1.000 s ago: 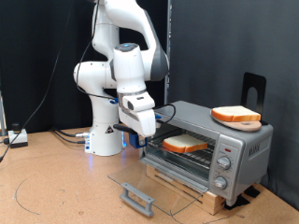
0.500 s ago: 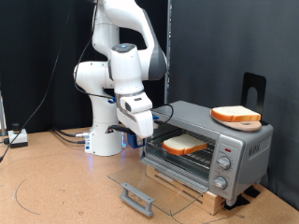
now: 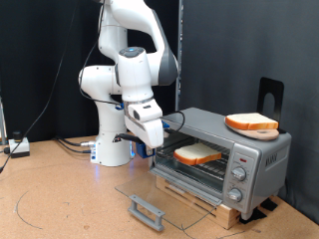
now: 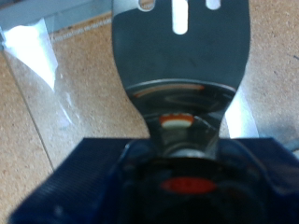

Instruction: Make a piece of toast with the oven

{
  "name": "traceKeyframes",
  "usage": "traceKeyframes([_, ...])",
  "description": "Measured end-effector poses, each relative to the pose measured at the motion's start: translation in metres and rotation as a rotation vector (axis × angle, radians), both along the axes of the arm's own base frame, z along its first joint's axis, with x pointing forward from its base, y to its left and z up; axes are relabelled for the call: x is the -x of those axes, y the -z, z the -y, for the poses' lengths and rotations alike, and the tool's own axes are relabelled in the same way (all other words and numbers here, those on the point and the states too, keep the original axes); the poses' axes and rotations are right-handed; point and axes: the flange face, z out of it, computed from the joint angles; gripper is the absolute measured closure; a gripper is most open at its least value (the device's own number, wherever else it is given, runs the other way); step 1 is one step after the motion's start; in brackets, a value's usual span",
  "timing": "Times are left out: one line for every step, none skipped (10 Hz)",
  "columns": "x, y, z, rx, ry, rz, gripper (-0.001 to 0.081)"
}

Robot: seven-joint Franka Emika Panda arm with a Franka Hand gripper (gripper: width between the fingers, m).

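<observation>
Over at the exterior view's left, the white arm (image 3: 128, 80) leans toward the middle, and compared with a second ago it has barely shifted, drawn just a touch away from the oven. The end effector (image 3: 152, 139) hangs just off the oven's open mouth, above the lowered glass door (image 3: 159, 197) lying flat over the table (image 3: 60, 199). Its fingers pinch the handle of a metal spatula (image 4: 182, 47), the slotted blade stretching out over the glass in the wrist view. Moving right, the oven (image 3: 224, 149) stands open, and one piece of toast (image 3: 199, 153) sits on the rack inside, unchanged. On the oven's roof, far right, a second slice (image 3: 251, 123) rests where it was.
</observation>
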Motion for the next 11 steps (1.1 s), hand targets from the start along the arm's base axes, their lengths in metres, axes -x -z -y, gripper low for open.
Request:
traceKeyframes([0.001, 0.001, -0.001, -0.015, 0.01, -0.01, 0.0411])
traceKeyframes([0.002, 0.002, -0.002, -0.024, 0.017, -0.015, 0.0411])
traceKeyframes([0.002, 0.003, -0.002, -0.028, 0.02, -0.017, 0.0411])
traceKeyframes([0.002, 0.004, -0.002, -0.03, 0.022, -0.018, 0.0411])
traceKeyframes([0.001, 0.003, 0.0, -0.03, 0.027, -0.014, 0.0411])
traceKeyframes([0.0, 0.002, 0.006, -0.031, 0.037, 0.003, 0.0411])
traceKeyframes([0.0, -0.001, 0.02, -0.041, 0.048, 0.025, 0.0411])
traceKeyframes([0.0, -0.003, 0.036, -0.049, 0.071, 0.04, 0.0411])
traceKeyframes([0.001, -0.005, 0.051, -0.047, 0.098, 0.046, 0.0411])
traceKeyframes([-0.002, -0.002, 0.059, -0.048, 0.11, 0.039, 0.0411])
traceKeyframes([-0.002, -0.002, 0.058, -0.05, 0.11, 0.038, 0.0411])
